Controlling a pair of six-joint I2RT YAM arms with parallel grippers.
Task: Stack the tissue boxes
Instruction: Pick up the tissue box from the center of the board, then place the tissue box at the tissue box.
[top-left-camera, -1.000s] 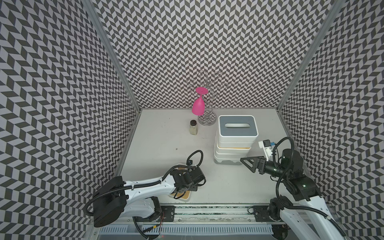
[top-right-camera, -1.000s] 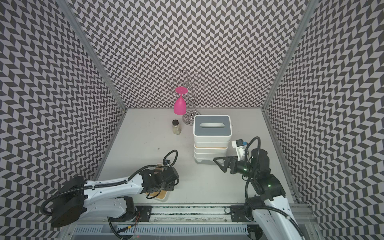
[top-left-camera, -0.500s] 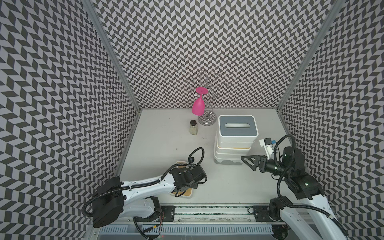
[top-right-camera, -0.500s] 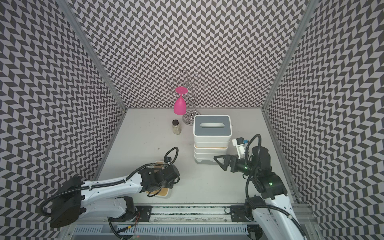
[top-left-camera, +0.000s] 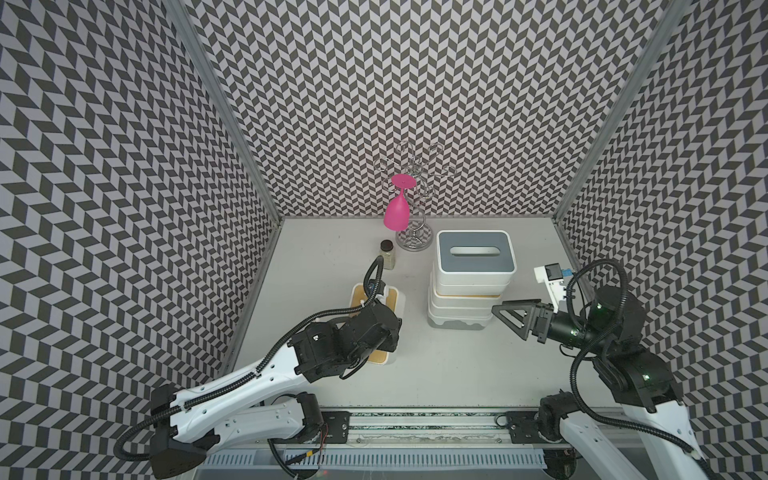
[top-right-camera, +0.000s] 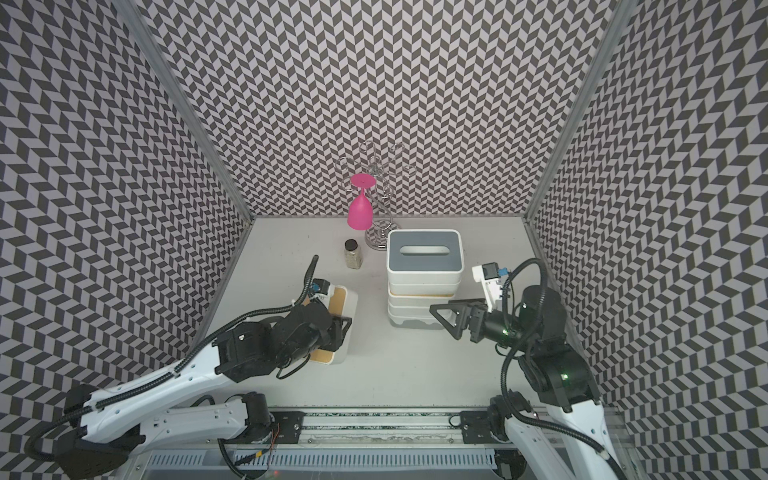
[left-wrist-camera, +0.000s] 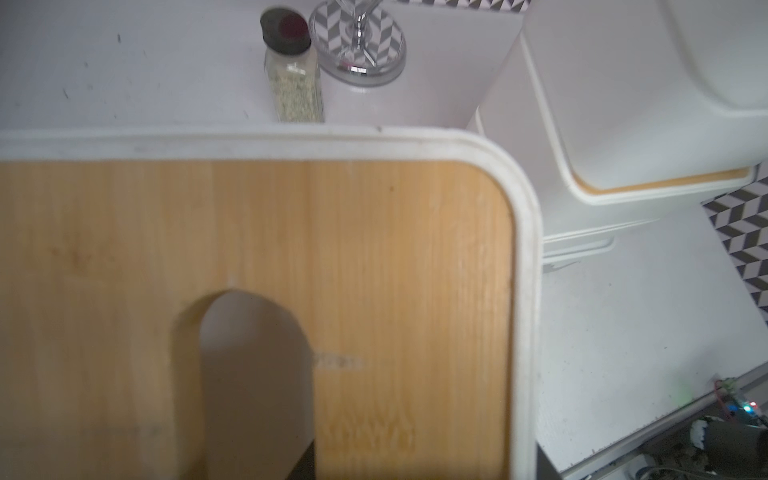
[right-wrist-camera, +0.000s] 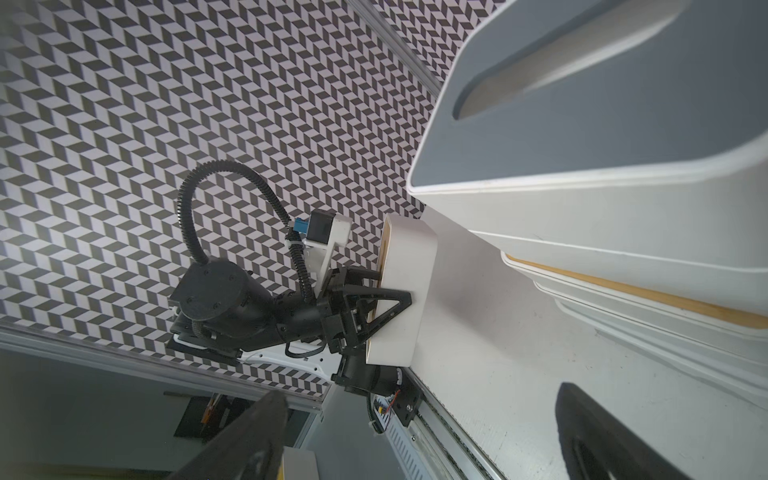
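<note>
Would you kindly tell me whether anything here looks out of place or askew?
One bamboo-lidded tissue box is apart from the stack, to its left, gripped by the left tool. Nothing looks spilled, tipped or damaged.

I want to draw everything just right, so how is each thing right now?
Stack of white plastic tissue boxes, grey lid on top: standing upright.
White tissue box with bamboo-tan lid: held by the left tool.
Left tool: shut on that box.
Right tool: open, empty, beside the stack.
Small glass jar with dark cap: upright, capped.
Pink goblet: hanging upside down on the wire rack.
</note>
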